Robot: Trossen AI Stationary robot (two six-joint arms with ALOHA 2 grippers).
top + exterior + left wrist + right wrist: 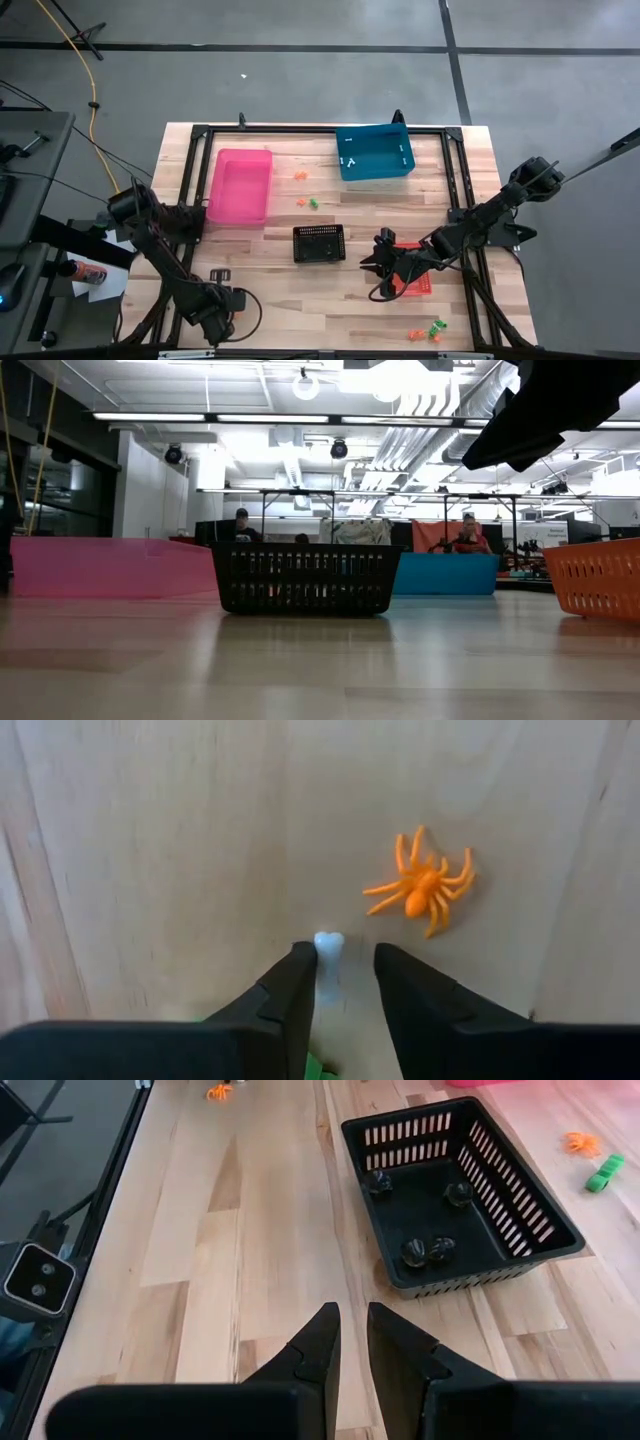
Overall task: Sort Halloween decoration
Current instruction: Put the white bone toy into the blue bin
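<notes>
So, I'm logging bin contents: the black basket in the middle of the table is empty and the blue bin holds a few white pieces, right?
Not quite. The black basket isn't empty: the right wrist view shows several small dark trinkets on its floor. The rest stands: in the high view it sits mid-table, and the blue bin holds a few white pieces.

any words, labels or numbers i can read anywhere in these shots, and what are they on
None can be read.
Low view: a white sign in the room beyond the blue plastic bin has dark marks, too small and blurred to read.
No print shows on the black slotted basket or the orange plastic spider.
</notes>
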